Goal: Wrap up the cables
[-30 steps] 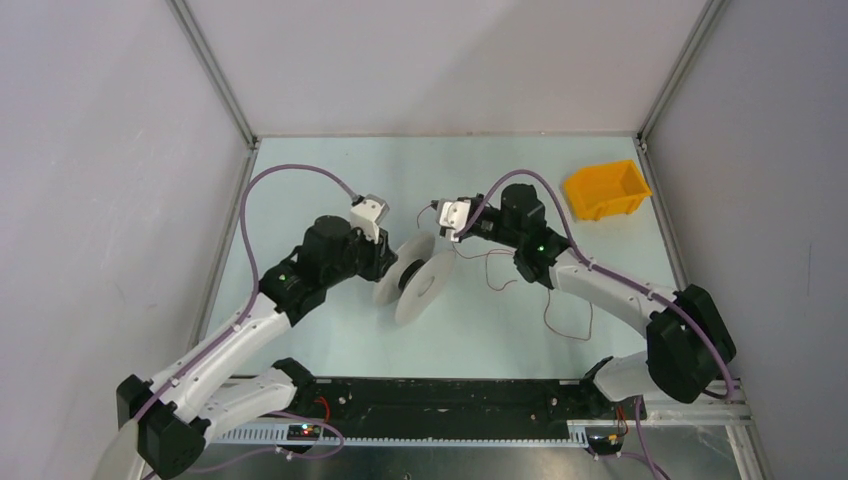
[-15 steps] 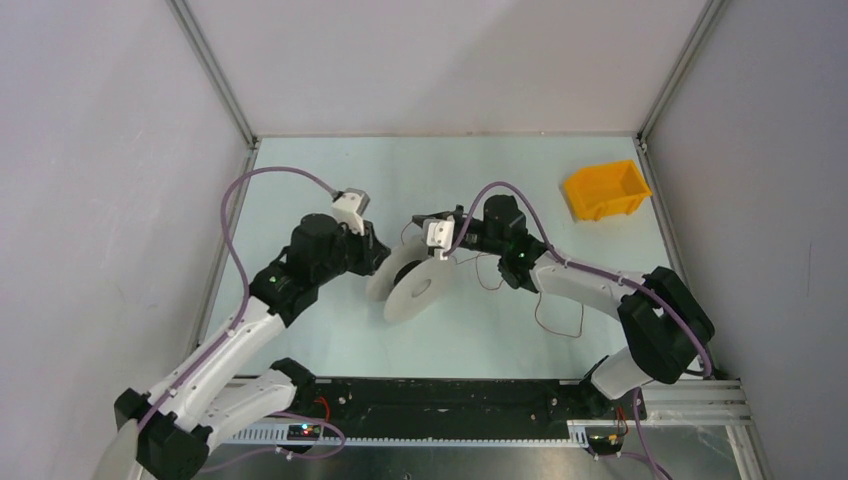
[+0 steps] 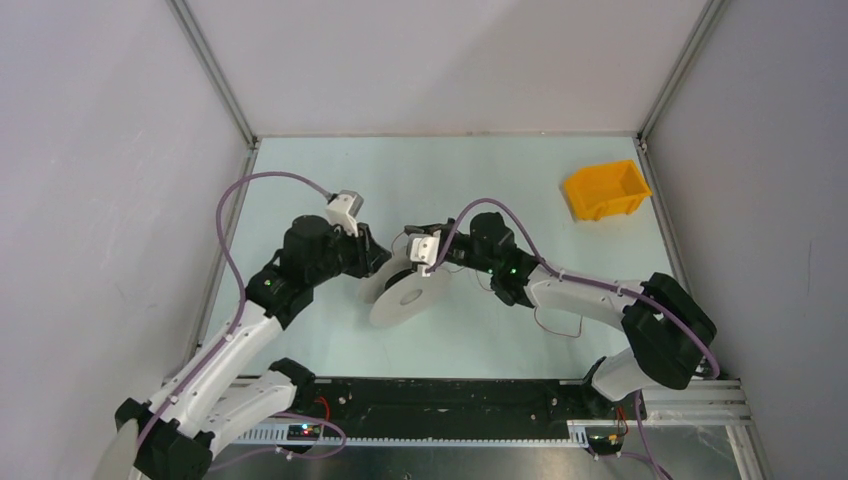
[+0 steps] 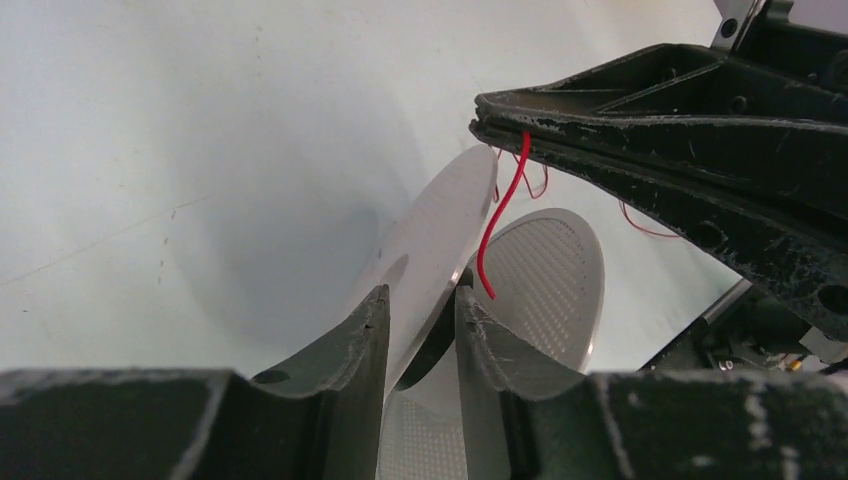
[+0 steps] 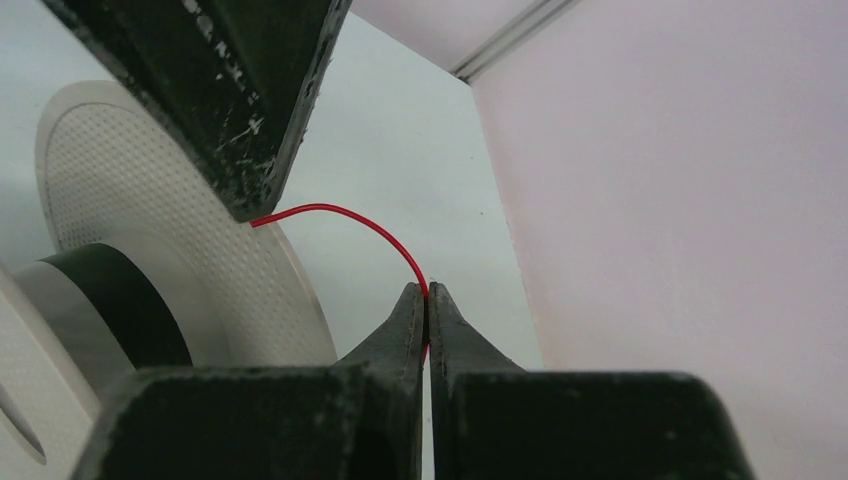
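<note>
The pale grey spool (image 3: 405, 291) stands tilted on its edge at the table's middle. My left gripper (image 3: 383, 262) is part open around one flange; in the left wrist view the fingers (image 4: 372, 318) straddle that flange (image 4: 440, 235), and the jaws' midpoint (image 4: 420, 300) lies on it. My right gripper (image 3: 410, 240) is right above the spool, shut on the thin red cable (image 5: 345, 212) at its tips (image 5: 428, 292). A short free end (image 4: 497, 225) hangs between the flanges. The rest of the cable (image 3: 560, 331) trails under the right arm.
An orange bin (image 3: 606, 189) sits at the back right. Grey walls and metal frame posts (image 3: 214, 75) enclose the table. A black rail (image 3: 450, 400) runs along the near edge between the arm bases.
My right gripper and the spool have shifted left and slightly nearer. My right gripper has closed in over the spool with the cable, and the trailing loops have been drawn in under the right arm.
</note>
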Controlling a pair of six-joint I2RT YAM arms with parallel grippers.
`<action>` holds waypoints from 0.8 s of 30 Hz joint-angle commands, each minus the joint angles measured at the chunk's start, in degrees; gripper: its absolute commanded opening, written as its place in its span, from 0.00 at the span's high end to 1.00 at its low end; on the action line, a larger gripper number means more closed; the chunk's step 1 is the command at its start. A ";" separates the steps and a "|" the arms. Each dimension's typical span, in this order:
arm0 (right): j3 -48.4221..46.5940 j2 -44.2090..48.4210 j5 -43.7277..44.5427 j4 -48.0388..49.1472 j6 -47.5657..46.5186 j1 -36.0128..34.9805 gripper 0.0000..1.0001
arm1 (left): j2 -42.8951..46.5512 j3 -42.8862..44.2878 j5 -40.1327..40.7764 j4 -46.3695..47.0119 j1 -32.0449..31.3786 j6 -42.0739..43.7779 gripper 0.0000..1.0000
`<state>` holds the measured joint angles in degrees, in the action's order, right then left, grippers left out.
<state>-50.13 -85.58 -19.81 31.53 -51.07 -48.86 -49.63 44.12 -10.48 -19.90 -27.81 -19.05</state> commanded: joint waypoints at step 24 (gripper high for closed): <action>1.52 4.69 1.86 -1.43 1.99 -2.47 1.00 | -2.12 0.34 -4.11 0.46 0.39 4.39 0.67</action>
<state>-49.04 -82.06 -15.94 29.15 -49.12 -50.02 -53.06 43.81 -16.78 -20.10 -27.55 -15.81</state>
